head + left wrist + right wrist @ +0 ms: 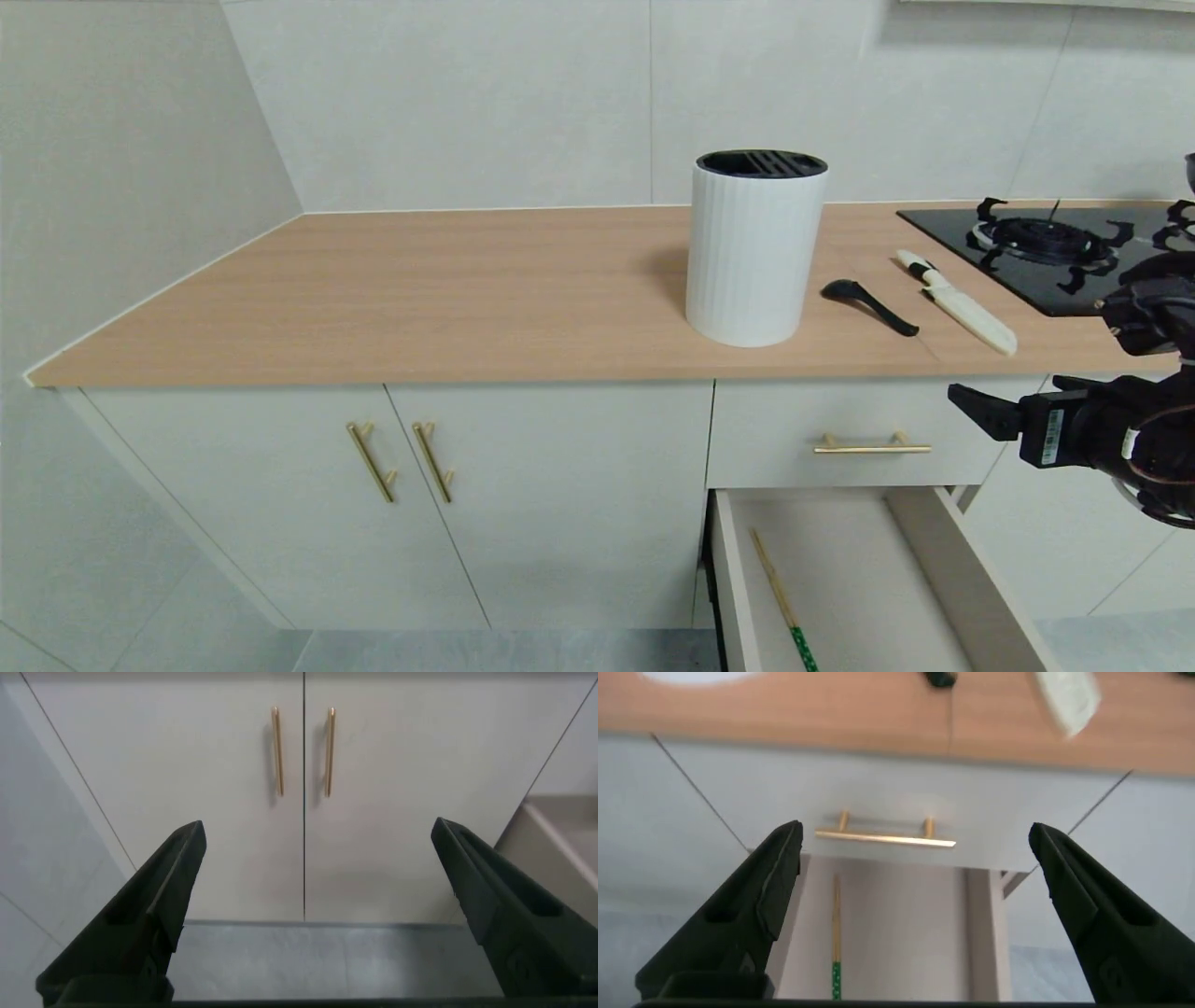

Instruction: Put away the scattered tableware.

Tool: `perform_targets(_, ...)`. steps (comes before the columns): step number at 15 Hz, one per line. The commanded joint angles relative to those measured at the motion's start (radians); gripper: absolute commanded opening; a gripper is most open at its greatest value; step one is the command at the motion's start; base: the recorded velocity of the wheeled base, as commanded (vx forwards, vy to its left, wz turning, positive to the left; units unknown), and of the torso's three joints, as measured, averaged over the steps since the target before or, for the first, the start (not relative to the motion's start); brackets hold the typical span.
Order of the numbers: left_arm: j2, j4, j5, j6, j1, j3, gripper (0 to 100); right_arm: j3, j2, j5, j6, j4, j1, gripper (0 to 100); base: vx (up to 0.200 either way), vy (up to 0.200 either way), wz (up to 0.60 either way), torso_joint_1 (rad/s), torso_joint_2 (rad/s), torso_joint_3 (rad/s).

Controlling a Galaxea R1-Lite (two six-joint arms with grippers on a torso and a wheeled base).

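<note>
We hold both grippers released and empty. Our left gripper [316, 831] faces the cabinet doors [392, 812]; our right gripper [915, 835] faces the closed drawer's handle [885, 838]. On the countertop [420, 299], a black spoon [868, 305] lies at three o'clock of the white holder [756, 252], with a white knife [957, 301] just beyond it. A chopstick [782, 602] lies in the open drawer [971, 579], near its nine o'clock wall.

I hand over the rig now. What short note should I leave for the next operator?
Open and empty: left pincer faces the cupboard doors, right pincer faces the upper drawer.
On the counter, right of the holder: spoon, knife.
The chopsticks lie in the open lower drawer.
Done: chopsticks stowed.
Left: spoon and knife.
</note>
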Motion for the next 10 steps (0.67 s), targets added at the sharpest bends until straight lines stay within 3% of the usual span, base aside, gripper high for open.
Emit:
perform_targets(1, 0.001, 0.0, 0.0, 0.0, 0.0, 0.0, 100, 0.002, 0.005, 0.0, 0.0, 0.0, 0.001, 100, 0.0, 0.0, 0.0, 0.217, -0.49, -0.271)
perform_targets(6, 0.001, 0.0, 0.0, 0.0, 0.0, 0.0, 100, 0.003, 0.014, 0.002, 0.0, -0.001, 0.0, 100, 0.0, 0.0, 0.0, 0.222, -0.51, -0.288)
perform_targets(10, 0.001, 0.0, 0.0, 0.0, 0.0, 0.0, 100, -0.02, 0.023, 0.011, 0.0, -0.003, -0.002, 100, 0.0, 0.0, 0.0, 0.082, -0.18, -0.101)
